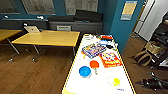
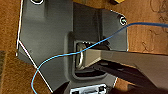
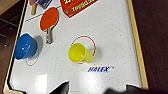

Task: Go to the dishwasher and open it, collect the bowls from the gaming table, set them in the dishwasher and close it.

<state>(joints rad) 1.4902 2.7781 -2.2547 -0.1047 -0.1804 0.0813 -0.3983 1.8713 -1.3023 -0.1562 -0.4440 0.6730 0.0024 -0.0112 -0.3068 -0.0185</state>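
You are at the near end of the long white surface with the yellowish edge (image 1: 75,65), looking down its length.

The small round blue plastic bowl (image 1: 85,71) sits near the left edge, and a red round paddle (image 1: 94,64) lies just beside it. The little yellow-green plastic cup (image 3: 80,53) stands nearer the middle. Two flat colourful boxes (image 1: 93,49) lie farther up, with more small things at the far end. You have open wooden floor (image 1: 37,72) on the left. On the right a blue wall (image 1: 120,27) and bags (image 1: 142,57) stand close. The right pincer is open; I cannot tell if the left pincer is open or shut.
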